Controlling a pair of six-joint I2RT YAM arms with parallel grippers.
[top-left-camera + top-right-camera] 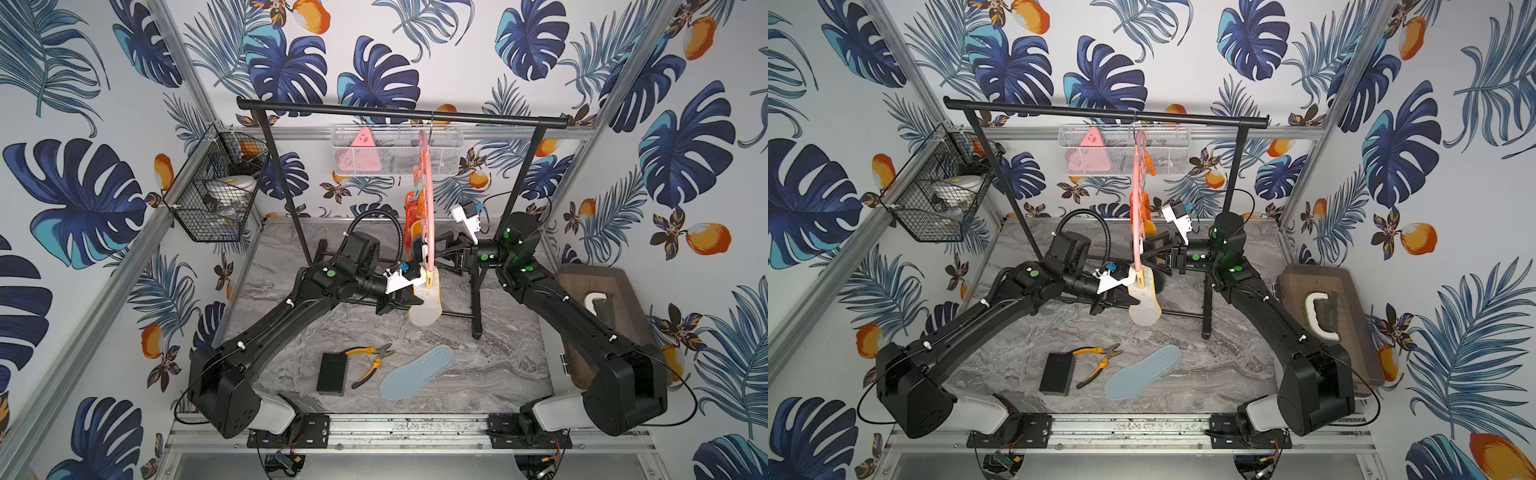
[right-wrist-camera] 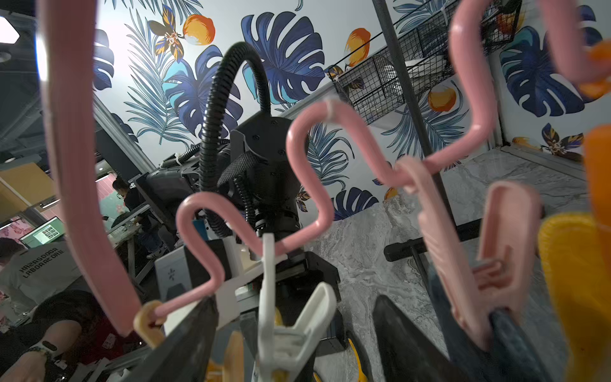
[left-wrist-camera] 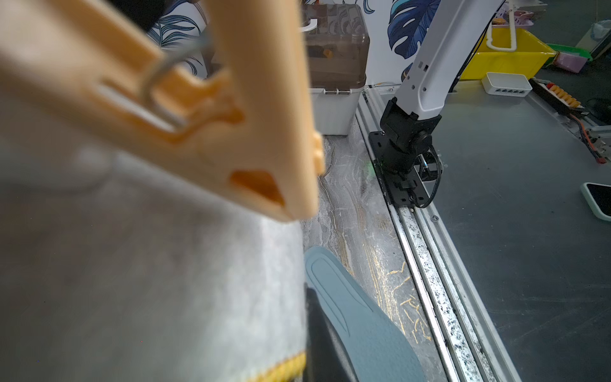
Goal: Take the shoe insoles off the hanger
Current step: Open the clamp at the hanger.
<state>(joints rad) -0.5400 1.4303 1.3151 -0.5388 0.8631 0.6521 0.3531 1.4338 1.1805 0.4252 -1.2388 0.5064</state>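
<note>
The pink hanger [image 1: 428, 199] [image 1: 1138, 187] hangs edge-on from the black rack's bar. Red-orange mesh shoe insoles [image 1: 409, 216] and a yellow-orange one hang from its pegs. At the front hangs a beige insole with a yellow rim [image 1: 426, 311] [image 3: 148, 281], clamped by a pale peg [image 3: 258, 139]. My left gripper [image 1: 415, 297] is shut on this beige insole; one dark finger [image 3: 320, 337] shows beside it. My right gripper [image 2: 294, 340] is open, its fingers on either side of a white peg [image 2: 287, 330] without touching it. A pink peg holds a dark grey insole [image 2: 509, 347]. A light blue insole [image 1: 417, 372] lies on the table.
Yellow-handled pliers [image 1: 372, 361] and a black block [image 1: 332, 374] lie left of the blue insole. The rack's right leg and foot [image 1: 477, 307] stand just right of the hanger. A brown lidded box [image 1: 598, 299] sits at the right, and wire baskets [image 1: 216, 195] hang on the walls.
</note>
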